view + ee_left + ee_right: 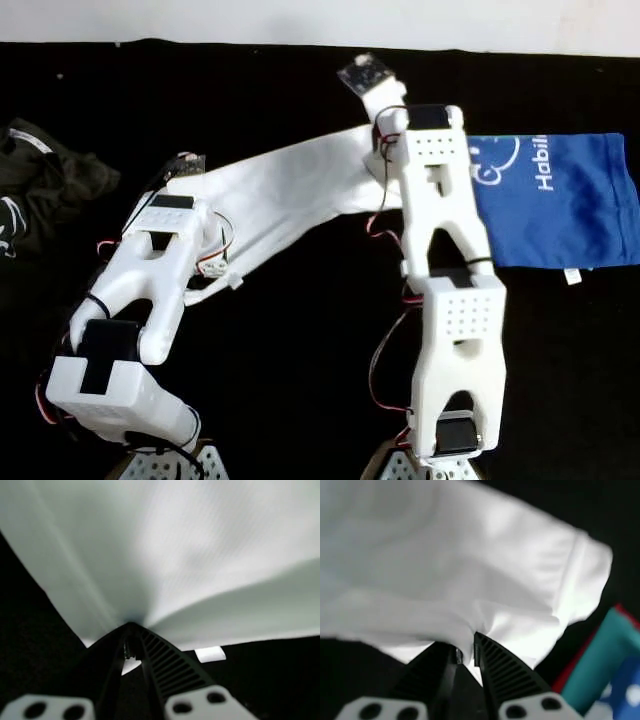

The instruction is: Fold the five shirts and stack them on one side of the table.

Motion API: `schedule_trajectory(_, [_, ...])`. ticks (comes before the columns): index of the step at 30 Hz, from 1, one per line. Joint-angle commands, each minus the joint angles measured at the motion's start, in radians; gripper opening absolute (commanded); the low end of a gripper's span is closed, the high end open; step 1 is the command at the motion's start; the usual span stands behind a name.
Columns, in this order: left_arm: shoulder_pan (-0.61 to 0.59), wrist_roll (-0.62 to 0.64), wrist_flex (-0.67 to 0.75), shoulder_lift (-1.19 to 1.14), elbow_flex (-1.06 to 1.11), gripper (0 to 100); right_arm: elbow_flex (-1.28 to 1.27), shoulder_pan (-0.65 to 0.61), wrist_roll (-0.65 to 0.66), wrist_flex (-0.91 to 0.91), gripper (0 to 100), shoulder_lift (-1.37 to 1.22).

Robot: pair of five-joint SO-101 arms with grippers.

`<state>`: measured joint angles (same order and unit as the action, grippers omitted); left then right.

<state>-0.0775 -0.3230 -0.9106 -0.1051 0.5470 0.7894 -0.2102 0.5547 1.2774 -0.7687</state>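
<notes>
**High view** — black table, two arms. A white shirt runs as a stretched band across the middle of the frame. The left gripper is on its lower-left end and the right gripper on its upper-right end. A folded blue shirt lies flat at right centre, its edge clear of the white one. A crumpled dark garment sits at the left edge, well apart.

**Left wrist view** — the left gripper has its fingers pinched together on a gather of the white shirt. The cloth fans out taut from the tips.

**Right wrist view** — the right gripper has its fingers clamped on a puckered edge of the white shirt. Beyond the cloth, at lower right of the frame, are a teal layer, a red edge and the blue shirt.

**Step in hand, as I judge it:** spreading the white shirt flat for its fold. To do it well:
- hold both pinches firm and the tension even;
- bring both ends down together so the cloth lands without sag or twist in the middle;
- lay it clear of the blue shirt so the stack is not dragged askew.

**Count:**
- Arms: two.
- White shirts: one.
- Blue shirts: one.
- Dark garments: one seen, though the heap could hide more.
- Teal and red: likely one shirt each, stacked with the blue. That would make five in all, but it is a guess from edges alone.
</notes>
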Motion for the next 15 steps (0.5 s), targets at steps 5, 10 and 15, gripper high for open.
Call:
schedule_trajectory(5, [0.007, 0.006, 0.014, -0.007, -0.022, 1, 0.360, 0.008, -0.160, -0.064, 12.0, -0.220])
schedule_trajectory(10, [0.007, 0.005, 0.014, -0.007, -0.022, 1, 0.542, 0.031, -0.373, -0.065, 13.9, -0.280])
schedule_trajectory(15, [0.007, 0.005, 0.014, -0.007, -0.022, 1, 0.608, 0.042, -0.402, -0.015, 13.8, -0.274])
